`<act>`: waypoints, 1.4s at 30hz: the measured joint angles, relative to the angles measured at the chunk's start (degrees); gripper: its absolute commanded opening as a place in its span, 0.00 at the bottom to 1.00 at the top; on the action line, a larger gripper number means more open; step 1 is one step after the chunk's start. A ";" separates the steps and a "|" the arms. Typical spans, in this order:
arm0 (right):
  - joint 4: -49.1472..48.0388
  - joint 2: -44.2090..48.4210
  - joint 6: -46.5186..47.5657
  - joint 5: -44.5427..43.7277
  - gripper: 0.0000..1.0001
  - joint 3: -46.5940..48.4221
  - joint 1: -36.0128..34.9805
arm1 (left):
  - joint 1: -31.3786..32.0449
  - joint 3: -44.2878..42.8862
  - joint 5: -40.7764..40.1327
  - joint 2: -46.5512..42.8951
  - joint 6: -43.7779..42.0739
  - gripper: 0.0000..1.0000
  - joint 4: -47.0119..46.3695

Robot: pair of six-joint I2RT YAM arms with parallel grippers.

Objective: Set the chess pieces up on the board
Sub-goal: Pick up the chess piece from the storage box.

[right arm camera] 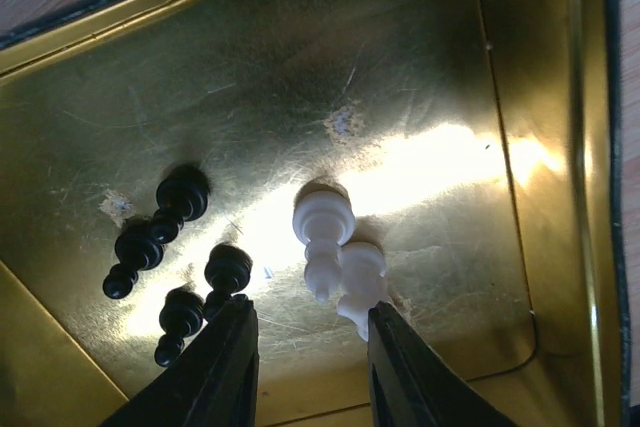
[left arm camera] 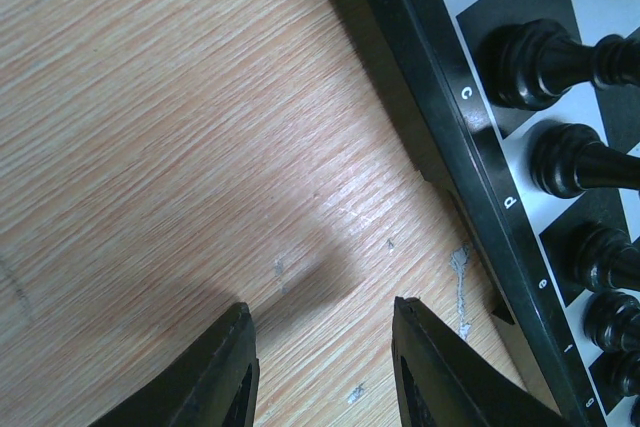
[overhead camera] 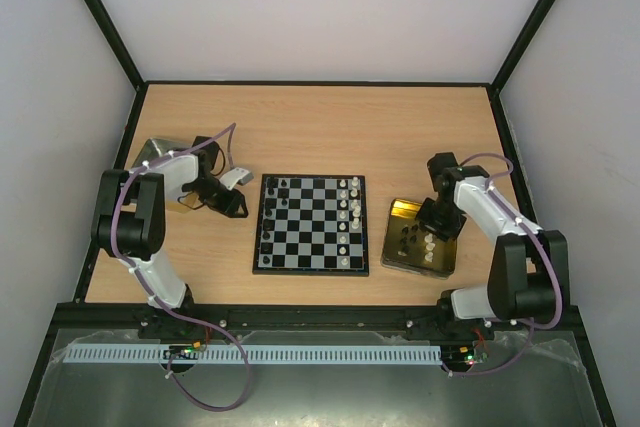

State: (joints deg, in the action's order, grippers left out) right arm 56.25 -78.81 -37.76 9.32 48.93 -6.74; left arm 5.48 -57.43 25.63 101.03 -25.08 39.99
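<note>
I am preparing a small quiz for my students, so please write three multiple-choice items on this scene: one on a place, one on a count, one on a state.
1. The right gripper hovers: A. above the gold tin; B. above the board; C. above the bare table.
2. White pieces lying in the gold tin: A. one; B. three; C. six.
3. The left gripper is: A. shut on a black piece; B. open and empty; C. shut on a white piece.
Answers: 1A, its wrist view looks into the tin; 2B, three lie close together; 3B, only the table shows between its fingers.
</note>
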 measured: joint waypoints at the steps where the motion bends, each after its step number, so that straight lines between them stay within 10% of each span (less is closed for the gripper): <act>1: -0.31 -0.17 0.04 0.17 0.27 -0.02 0.02 | 0.00 0.00 0.00 0.00 0.00 0.39 0.00; 42: -4.31 -2.56 -0.44 -0.44 0.11 -3.19 0.79 | 0.00 0.11 0.02 0.00 0.00 0.39 -0.15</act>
State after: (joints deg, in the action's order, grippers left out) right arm 51.94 -81.36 -38.20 8.88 45.74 -5.96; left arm 5.48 -57.32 25.65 101.03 -25.08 39.83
